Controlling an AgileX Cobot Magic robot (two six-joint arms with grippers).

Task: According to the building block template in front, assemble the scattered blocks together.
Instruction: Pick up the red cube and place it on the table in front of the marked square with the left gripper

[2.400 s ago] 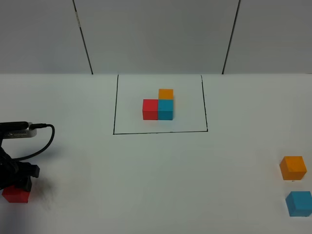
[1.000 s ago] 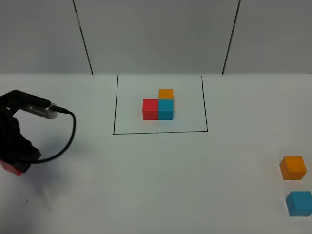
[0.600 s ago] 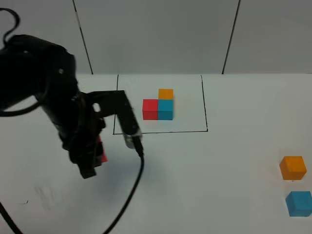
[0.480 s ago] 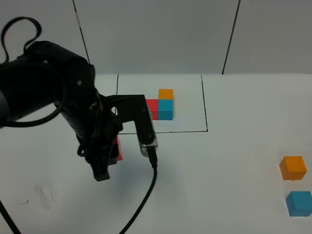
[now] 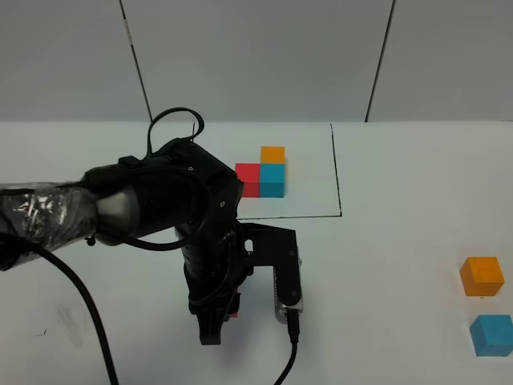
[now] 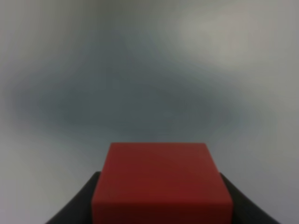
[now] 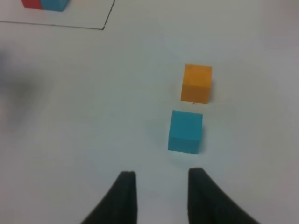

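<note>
The left end effector (image 5: 212, 325) is clamped on the red block (image 6: 162, 182), one dark finger on each side of it in the wrist view. It holds the block at about 6 o'clock from the building block template (image 5: 261, 172), outside the black-line frame (image 5: 337, 172). Whether the block touches the table (image 5: 385, 265) cannot be told.

The right end effector (image 7: 161, 179) is spread and empty, with the blue block (image 7: 185, 131) just ahead of it and the orange block (image 7: 196, 83) beyond. Both sit well apart from the red one, at about 4 o'clock from the template.

By my judgement the task is in its early part. One block is in hand and none are joined. Left to do: set the red block down, bring blue to its 3 o'clock side, then orange to blue's 12 o'clock.
</note>
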